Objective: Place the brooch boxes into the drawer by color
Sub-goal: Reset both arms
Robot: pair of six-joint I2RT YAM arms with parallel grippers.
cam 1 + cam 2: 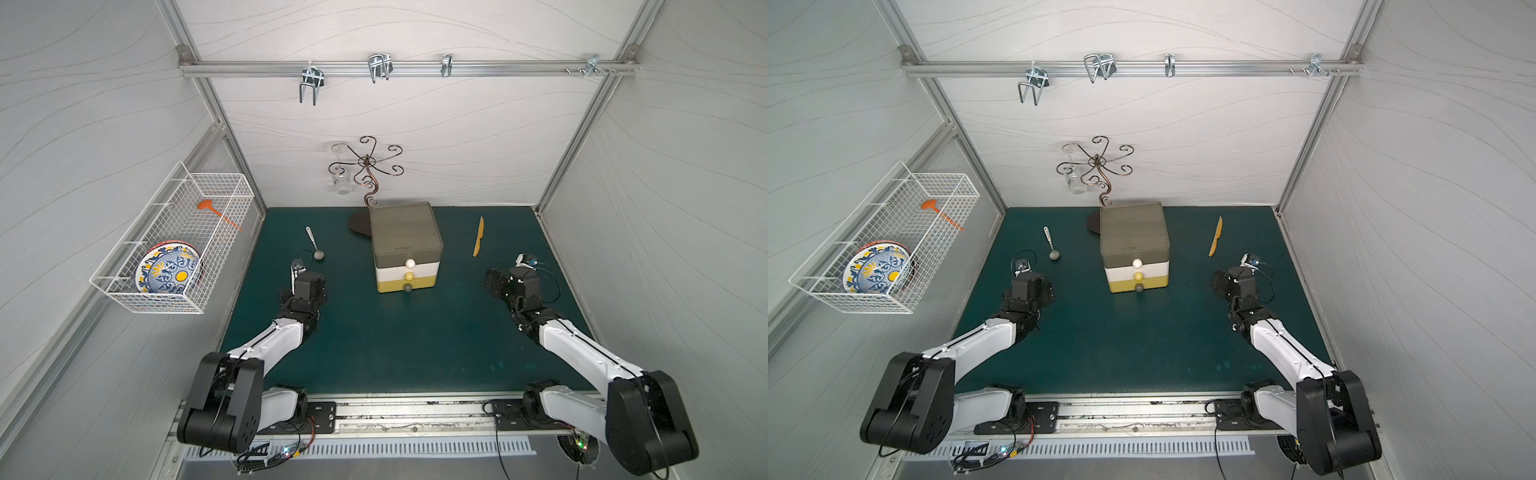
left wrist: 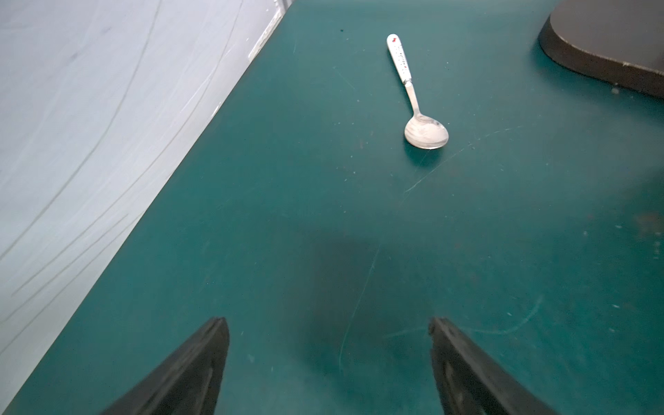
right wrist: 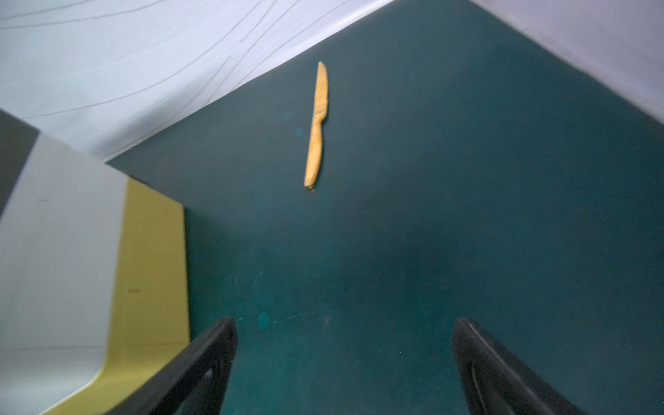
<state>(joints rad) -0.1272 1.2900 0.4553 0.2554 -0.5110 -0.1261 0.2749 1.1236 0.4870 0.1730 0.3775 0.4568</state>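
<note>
- The drawer (image 1: 405,245) stands on the green desk (image 1: 374,340), around the middle and a little toward 12 o'clock, with its front facing 6 o'clock.
- It has three tiers, olive-grey on top, white in the middle and yellow at the bottom. All three are pushed in flush.
- Each tier carries a round knob: white on the grey tier, yellow on the white one, grey on the yellow one.
- The left gripper (image 2: 328,323) hangs over the desk at about 8 o'clock from the drawer, well apart from it. Its fingers are spread wide and only bare green desk shows between them.
- The right gripper (image 3: 345,323) hangs at about 4 o'clock from the drawer, its fingers likewise spread wide over bare desk. The drawer's white and yellow side shows near it in the right wrist view.
- A spoon (image 1: 314,243) lies flat at about 9 o'clock from the drawer, its white handle pointing toward 11 o'clock. It lies beyond the left gripper and is not touched.
- A yellow knife (image 1: 478,237) lies flat at about 3 o'clock from the drawer, running roughly from 12 to 6 o'clock, clear of the right gripper.
- A curly wire stand (image 1: 365,166) rises at 12 o'clock, its dark base partly hidden behind the drawer, with a glass (image 1: 341,183) hanging from one arm.
- A white wire basket (image 1: 124,266) on the wall at 9 o'clock holds a patterned plate (image 1: 170,270).
</note>
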